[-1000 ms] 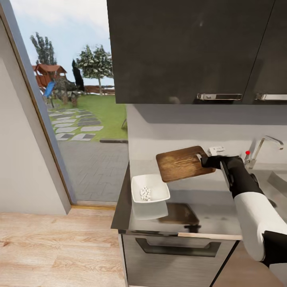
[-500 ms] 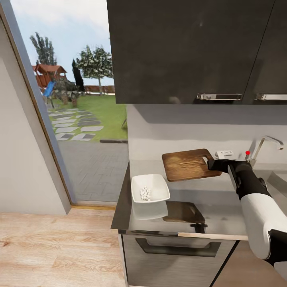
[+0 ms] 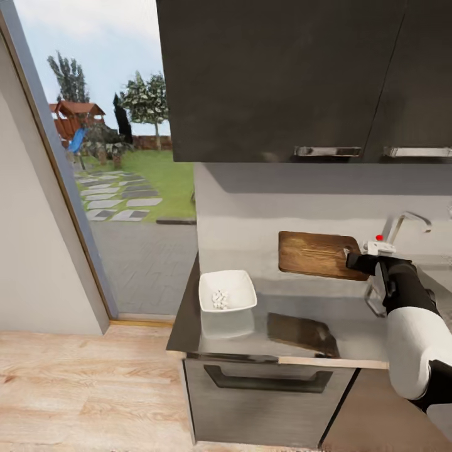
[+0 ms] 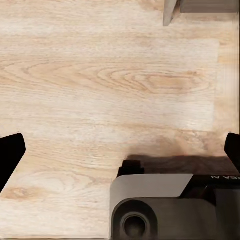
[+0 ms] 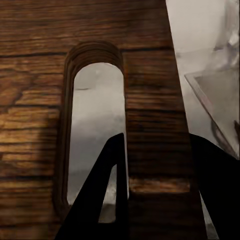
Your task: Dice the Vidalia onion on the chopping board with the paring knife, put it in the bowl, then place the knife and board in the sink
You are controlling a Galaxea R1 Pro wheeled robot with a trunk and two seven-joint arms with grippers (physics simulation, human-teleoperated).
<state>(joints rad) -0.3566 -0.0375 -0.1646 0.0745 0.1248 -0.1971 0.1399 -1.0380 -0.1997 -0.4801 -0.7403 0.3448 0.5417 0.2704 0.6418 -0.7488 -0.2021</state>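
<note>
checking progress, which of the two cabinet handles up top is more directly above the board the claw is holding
The left chrome handle: it sits over the chopping board held by the right claw. The right handle hangs further over, towards the tap.

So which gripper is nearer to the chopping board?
Right. The right gripper grips the chopping board by its handle end, above the countertop. The left gripper hangs open over the wooden floor.
</note>
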